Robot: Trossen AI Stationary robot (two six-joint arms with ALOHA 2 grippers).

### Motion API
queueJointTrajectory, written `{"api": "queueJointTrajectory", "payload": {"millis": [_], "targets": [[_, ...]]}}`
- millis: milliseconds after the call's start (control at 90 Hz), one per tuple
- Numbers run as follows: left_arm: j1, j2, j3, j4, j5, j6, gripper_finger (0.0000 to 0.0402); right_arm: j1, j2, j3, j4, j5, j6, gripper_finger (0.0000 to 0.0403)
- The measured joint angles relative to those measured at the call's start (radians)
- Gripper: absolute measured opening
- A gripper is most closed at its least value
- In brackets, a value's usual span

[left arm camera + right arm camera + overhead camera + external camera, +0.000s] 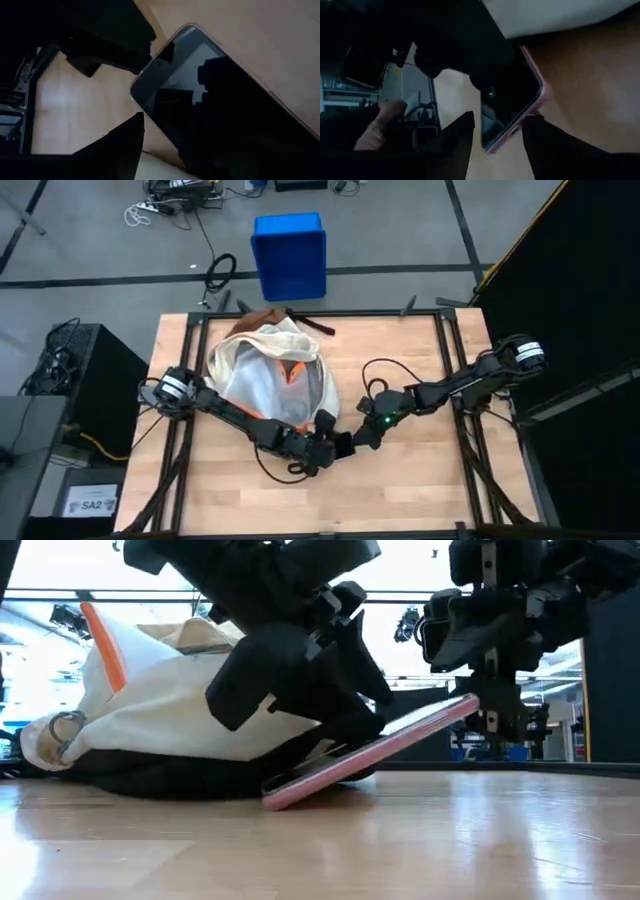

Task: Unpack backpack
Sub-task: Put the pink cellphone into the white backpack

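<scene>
Low view: a flat pink-cased phone (375, 752) is seen propped at a slant, its lower end on the wooden table (420, 840) and its upper end raised toward the right gripper (480, 705), which comes down over that raised end. In the right wrist view, the two dark fingers (547, 147) are spread on either side of the phone's end with a gap showing, so they are judged parted rather than clamped. The left gripper (330, 720) is set at the phone's other part, close against the backpack; whether its fingers are closed on the phone cannot be told.

The backpack (270, 370) is laid on its side on the left half of the table toward the far edge, cream fabric slumped, with an orange-edged item (291, 370) showing at its opening. A blue bin (290, 252) stands on the floor beyond the table.

The backpack is judged soft and light, likely to sag and drag if pulled by loose cloth; a strap or the stiffer brown base would give a surer hold. The phone is judged rigid, smooth and fragile, best taken across its narrow edges.
</scene>
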Motion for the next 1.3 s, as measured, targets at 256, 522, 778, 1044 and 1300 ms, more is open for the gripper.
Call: {"api": "queueJointTrajectory", "payload": {"millis": [256, 522, 778, 1044, 1300], "targets": [[0.013, 0.005, -0.01, 0.024, 0.013, -0.034, 0.0214, -0.001, -0.001, 0.002, 0.03, 0.012, -0.002, 0.0141], [0.035, -0.004, -0.01, -0.035, -0.002, -0.039, 0.0214, -0.002, -0.002, 0.004, 0.052, 0.007, -0.005, 0.0144], [0.035, -0.108, -0.01, -0.333, -0.077, -0.138, 0.0214, -0.003, -0.002, 0.003, 0.052, 0.012, -0.113, 0.0124], [-0.026, -0.253, -0.057, -0.576, -0.106, -0.347, 0.0213, 0.006, -0.002, 0.002, 0.038, 0.014, -0.177, 0.0109], [-0.175, -0.328, -0.079, -0.308, -0.051, -0.297, 0.0213, 0.007, -0.002, 0.002, -0.023, 0.125, -0.403, 0.0111]]}}
